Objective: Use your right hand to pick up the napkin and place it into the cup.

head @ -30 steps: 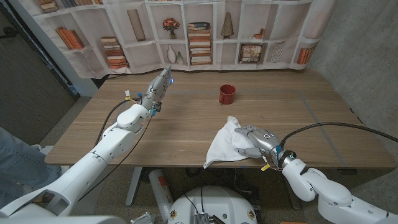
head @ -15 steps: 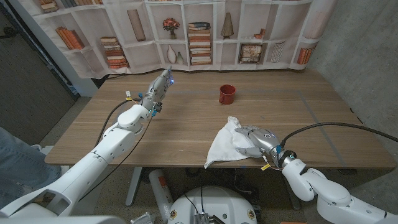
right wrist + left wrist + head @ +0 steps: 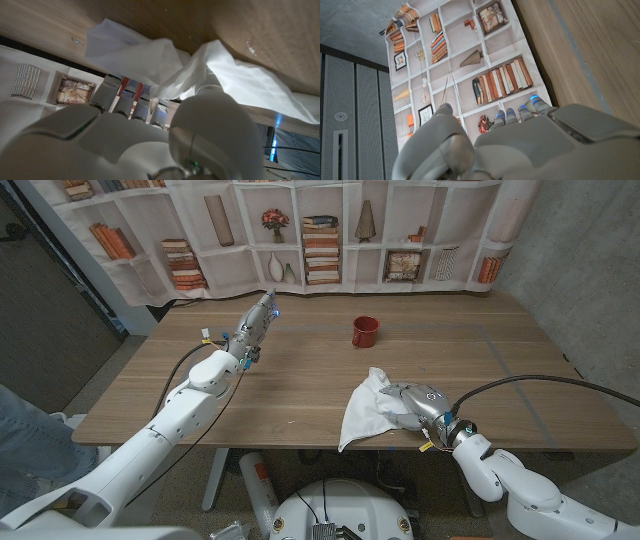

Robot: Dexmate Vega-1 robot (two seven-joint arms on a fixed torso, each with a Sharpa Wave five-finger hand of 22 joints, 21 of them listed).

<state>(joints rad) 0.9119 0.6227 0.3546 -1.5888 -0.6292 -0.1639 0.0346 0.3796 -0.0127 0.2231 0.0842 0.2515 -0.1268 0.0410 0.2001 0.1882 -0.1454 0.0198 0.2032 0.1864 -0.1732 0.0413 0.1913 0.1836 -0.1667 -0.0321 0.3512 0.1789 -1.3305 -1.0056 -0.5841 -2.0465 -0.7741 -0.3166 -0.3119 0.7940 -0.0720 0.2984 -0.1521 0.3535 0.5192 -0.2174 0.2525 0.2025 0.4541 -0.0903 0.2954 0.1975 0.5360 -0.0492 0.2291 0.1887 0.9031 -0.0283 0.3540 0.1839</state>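
At the desk's (image 3: 300, 395) near edge, the right hand (image 3: 408, 406) has its fingers (image 3: 131, 102) bunching the napkin (image 3: 367, 412); a loose corner overhangs and could slip free before the cup (image 3: 364, 331). The left hand (image 3: 255, 320) hangs released.

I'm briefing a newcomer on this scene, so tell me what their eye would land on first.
First, the white napkin at the table's near edge, bunched in the right hand, one corner hanging over the edge. Next, the small red cup, standing alone farther back, apart from the napkin. Last, the left hand, stretched out over the table's far left, holding nothing.
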